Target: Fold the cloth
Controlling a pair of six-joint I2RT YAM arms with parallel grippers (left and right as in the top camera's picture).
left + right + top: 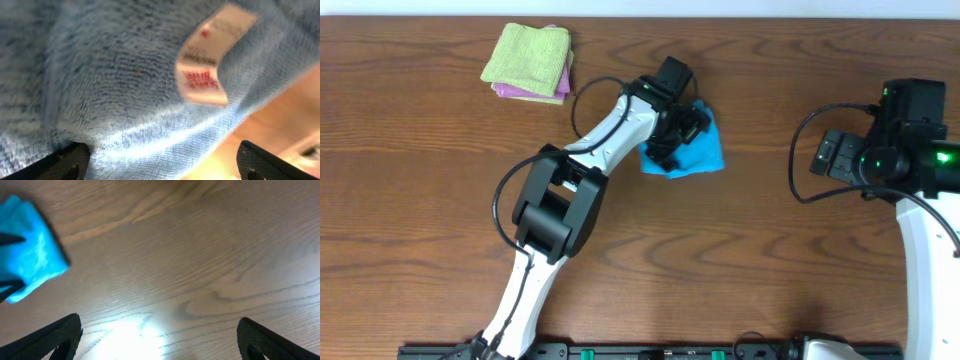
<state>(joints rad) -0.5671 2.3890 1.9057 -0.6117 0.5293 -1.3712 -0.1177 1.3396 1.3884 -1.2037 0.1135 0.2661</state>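
The cloth (704,152) is a bright sky-blue bundle lying folded small on the wooden table, just right of centre. My left gripper (682,140) hangs right over its left part, open. In the left wrist view the cloth (115,90) fills the picture with its white tag (204,62) up. It runs under the wide-apart fingers (67,161), neither of which pinches it. My right gripper (832,155) stands open far to the right over bare wood. Its wrist view shows the cloth (31,255) at the left edge, well away from its fingertips (62,335).
A folded lime-green cloth (528,52) lies on a pink one (524,93) at the back left of the table (420,200). Black cables loop beside both arms. The rail along the front edge (650,352) carries the arm bases.
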